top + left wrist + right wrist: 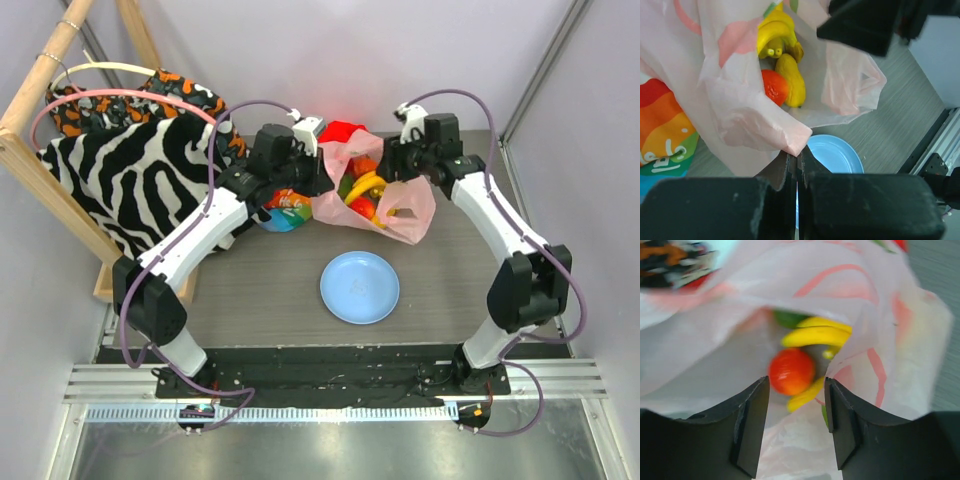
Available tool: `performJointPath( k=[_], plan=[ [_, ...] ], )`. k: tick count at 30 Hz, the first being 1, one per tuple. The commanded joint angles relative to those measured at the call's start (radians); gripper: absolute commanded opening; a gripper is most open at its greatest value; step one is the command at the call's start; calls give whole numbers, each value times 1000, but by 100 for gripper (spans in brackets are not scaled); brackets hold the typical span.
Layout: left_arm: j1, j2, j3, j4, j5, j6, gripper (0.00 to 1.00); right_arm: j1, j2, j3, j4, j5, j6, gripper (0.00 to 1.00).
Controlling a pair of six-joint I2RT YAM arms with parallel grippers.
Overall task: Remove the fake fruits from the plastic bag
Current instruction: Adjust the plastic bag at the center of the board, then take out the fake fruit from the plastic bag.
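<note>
**Fruit inside the bag, left pincer clamped on its edge**

Nearest the arm bases on the table (260,290), a light-blue plate (360,288) lies bare. Beyond it, at about 12 o'clock from the plate, the pink bag (405,215) sits slumped with its mouth open. All the fruit is inside it.

The left pincer (797,165) comes in from the bag's 9 o'clock side. Its fingers are pressed together, with a fold of the bag's edge pinched between the tips. Past that fold, in the left wrist view, lie a banana bunch (775,35), a red fruit (774,86) and another yellow piece (792,80).

The right pincer (796,382) is at the bag's 1 o'clock side. Its fingers stand partly apart at the mouth and grip nothing. Its view is blurred, and shows the red fruit between the tips and a green fruit (790,318) deeper in.

A rainbow cloth (285,212) lies at 9 o'clock of the bag. Farther back is a red cloth (342,130), with a zebra-striped cloth (120,170) at 10 o'clock.
</note>
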Motion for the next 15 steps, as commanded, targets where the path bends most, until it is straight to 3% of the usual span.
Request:
performJointPath(
  k=[1, 6, 15],
  plan=[
    [4, 6, 14, 40, 31, -8, 0, 86, -112, -62, -19, -137, -116, 54],
    [4, -3, 2, 48, 34, -15, 0, 92, -35, -100, -6, -87, -72, 50],
    [4, -34, -50, 55, 28, -6, 0, 69, 93, -50, 14, 249, -75, 50]
  ],
)
